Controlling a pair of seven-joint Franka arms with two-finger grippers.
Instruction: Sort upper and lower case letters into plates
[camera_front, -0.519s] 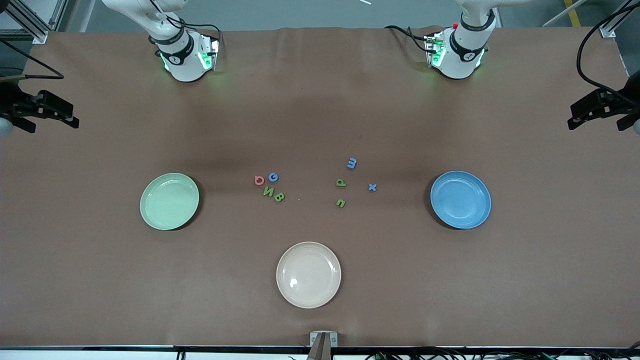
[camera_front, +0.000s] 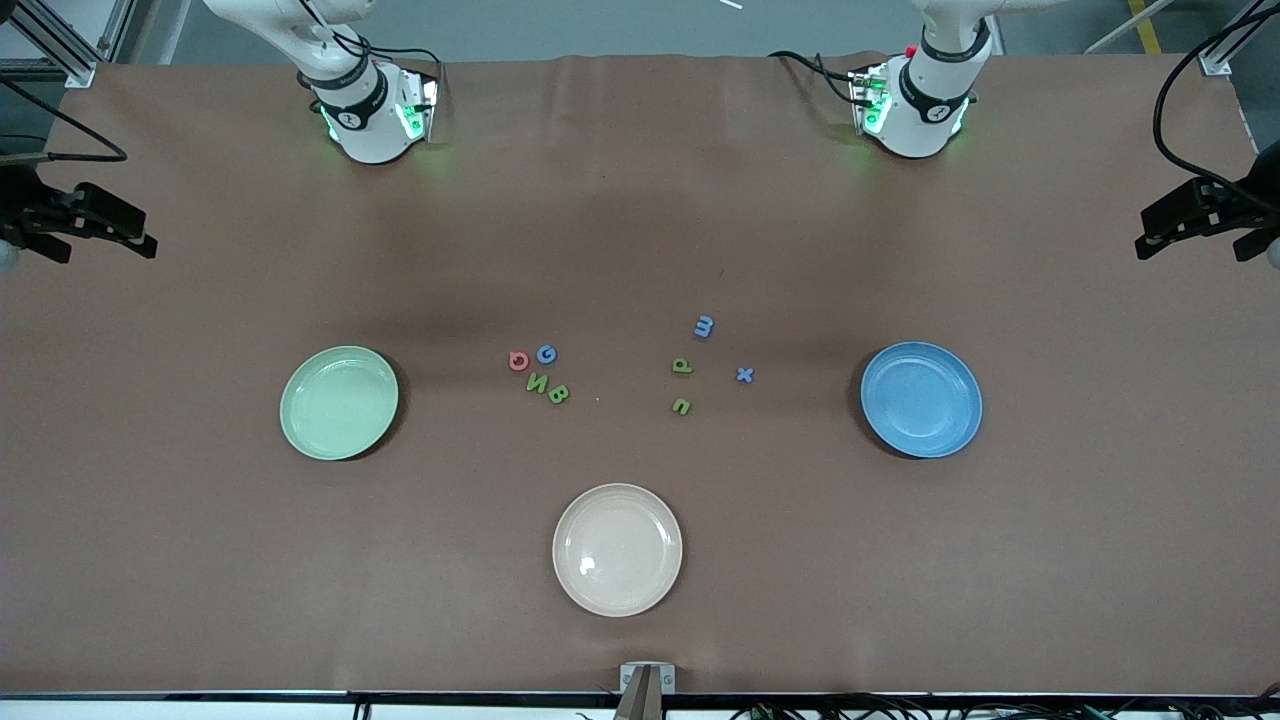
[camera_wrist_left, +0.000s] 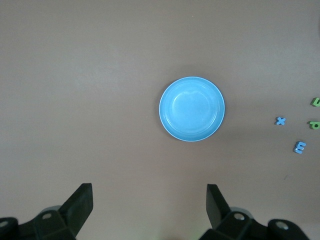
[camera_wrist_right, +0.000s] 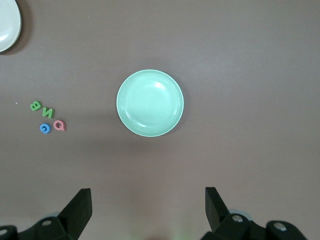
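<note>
Front camera: high, facing both arm bases, covering the whole desk (camera_front: 640, 620). Each wrist camera looks straight down from well above; left shares the blue plate (camera_wrist_left: 192, 109) with the front view, right shares the pale green plate (camera_wrist_right: 150, 102)

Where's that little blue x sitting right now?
In the front view the blue x lies on the bare table between the green p and the blue plate, toward the left arm's end, nearer the camera than the blue m.
</note>
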